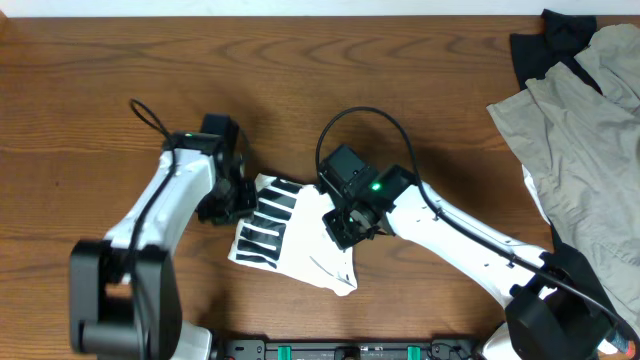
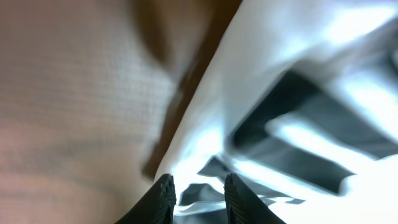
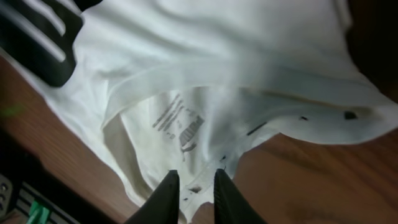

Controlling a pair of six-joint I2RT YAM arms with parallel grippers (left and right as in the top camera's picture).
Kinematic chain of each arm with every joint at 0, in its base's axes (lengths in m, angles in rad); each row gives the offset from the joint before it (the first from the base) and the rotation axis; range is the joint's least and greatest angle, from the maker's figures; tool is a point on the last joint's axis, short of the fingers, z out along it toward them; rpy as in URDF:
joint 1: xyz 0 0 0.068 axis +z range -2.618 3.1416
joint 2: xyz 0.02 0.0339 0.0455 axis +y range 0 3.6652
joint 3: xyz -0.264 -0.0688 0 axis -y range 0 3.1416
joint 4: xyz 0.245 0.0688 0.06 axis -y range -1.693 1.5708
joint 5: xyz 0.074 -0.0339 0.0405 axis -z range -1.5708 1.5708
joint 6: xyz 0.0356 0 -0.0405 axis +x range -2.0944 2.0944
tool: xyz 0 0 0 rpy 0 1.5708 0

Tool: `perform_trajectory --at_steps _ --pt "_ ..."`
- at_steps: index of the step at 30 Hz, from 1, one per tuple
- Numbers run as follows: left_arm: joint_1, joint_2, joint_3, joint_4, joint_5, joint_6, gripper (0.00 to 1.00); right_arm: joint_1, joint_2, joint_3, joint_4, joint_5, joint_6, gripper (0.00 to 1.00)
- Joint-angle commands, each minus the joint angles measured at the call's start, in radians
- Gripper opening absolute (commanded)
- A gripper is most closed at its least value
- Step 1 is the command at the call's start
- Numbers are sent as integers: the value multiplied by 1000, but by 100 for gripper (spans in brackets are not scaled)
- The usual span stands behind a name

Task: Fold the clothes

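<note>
down at the lower middle of the overhead frame, we have the white shirt (image 1: pixel 305 250) lying rumpled on the wooden table (image 1: pixel 100 70), with black stripes (image 1: pixel 265 225) across its left half. the left gripper (image 1: pixel 232 205) sits right at the shirt's upper left edge. from its wrist camera we see its fingers (image 2: pixel 165 198) partly open, striped cloth visible through the gap, so we call it not yet clamped on the shirt. over to the right gripper (image 1: pixel 345 228), pressed onto the shirt's upper right part. its fingers (image 3: pixel 166 196) are nearly together with white fabric pinched between them, and just above them we spot a printed label (image 3: pixel 180 121) inside the neck opening. far off in the upper right of the overhead frame, a heap of clothes (image 1: pixel 585 140) in beige, black and white lies well apart from both arms.
</note>
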Motion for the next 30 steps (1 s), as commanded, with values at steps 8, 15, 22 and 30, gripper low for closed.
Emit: perform_trajectory --at_steps 8,15,22,30 --pt "-60 -204 28 108 106 307 21 -42 -14 14 -57 241 276 17" --pt "-199 -169 16 137 99 393 19 -134 -14 14 -66 198 302 16" --pt "-275 -51 16 195 44 312 19 -143 -14 14 -100 192 290 17" --pt "-287 132 16 201 43 330 19 -143 -14 14 -101 149 290 22"
